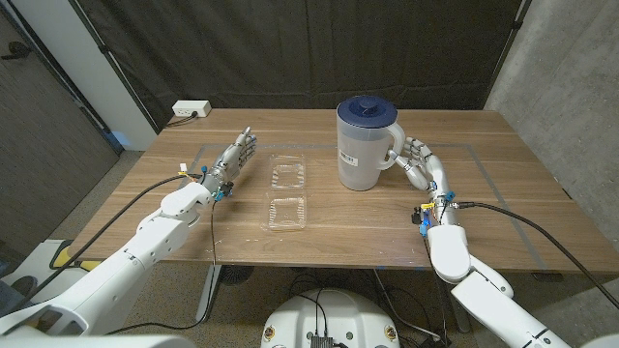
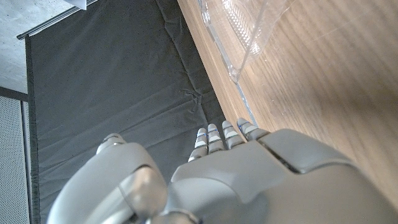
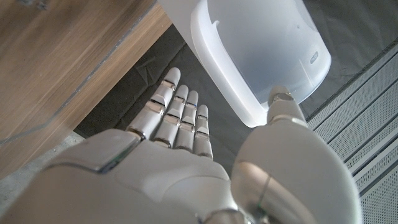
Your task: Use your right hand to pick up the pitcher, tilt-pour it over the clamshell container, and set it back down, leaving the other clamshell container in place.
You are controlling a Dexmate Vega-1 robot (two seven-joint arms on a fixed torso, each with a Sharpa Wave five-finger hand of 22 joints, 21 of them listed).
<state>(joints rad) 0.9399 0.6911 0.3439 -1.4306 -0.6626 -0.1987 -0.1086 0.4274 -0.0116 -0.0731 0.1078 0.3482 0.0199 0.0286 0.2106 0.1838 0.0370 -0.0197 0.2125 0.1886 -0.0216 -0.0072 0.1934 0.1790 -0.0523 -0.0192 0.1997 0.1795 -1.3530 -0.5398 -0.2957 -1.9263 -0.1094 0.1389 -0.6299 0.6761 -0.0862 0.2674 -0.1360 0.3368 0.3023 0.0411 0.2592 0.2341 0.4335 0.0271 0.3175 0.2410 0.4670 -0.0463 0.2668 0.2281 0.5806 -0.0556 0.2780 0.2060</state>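
Pitcher (image 1: 366,145), translucent body with blue lid, stands upright on the bench (image 1: 503,193), right of centre and toward the far edge, handle turned to the right side, so it suits a right-hand grasp. Right hand (image 1: 418,164) sits just beside the handle, fingers apart, holding nothing; grasp not yet made, I'd judge. Two clear clamshell containers (image 1: 288,192) lie mid-bench left of the pitcher, one behind the other, a short tilt away. Left hand (image 1: 230,160) waits near the left edge, fingers extended, empty, clear of the pour path.
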